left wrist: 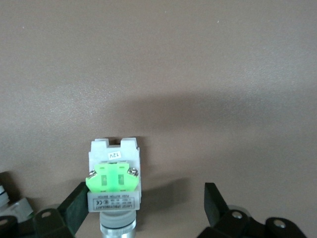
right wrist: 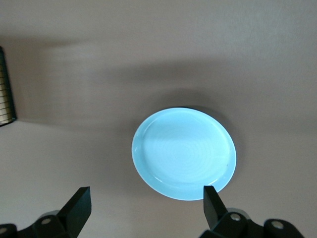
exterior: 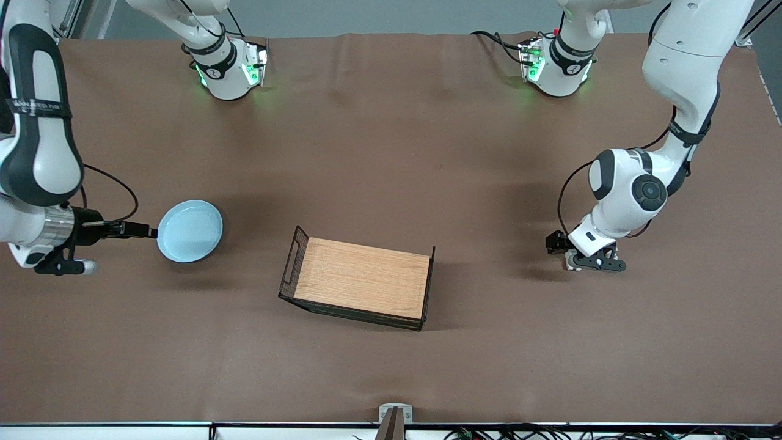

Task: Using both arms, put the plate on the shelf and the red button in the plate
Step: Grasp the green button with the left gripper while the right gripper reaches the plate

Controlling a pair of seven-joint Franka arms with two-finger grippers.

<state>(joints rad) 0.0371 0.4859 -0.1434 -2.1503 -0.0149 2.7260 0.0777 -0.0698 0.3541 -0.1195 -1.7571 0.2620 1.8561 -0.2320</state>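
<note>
Your right gripper gapes empty beside the smooth round plate; your left gripper spreads around the boxy red button.

Both end effectors, left and right, gape, only the left lowered.

Pale blue plate, green-blocked grey red button, black wire tray with light wood-grain floor, all on a brown bench
</note>
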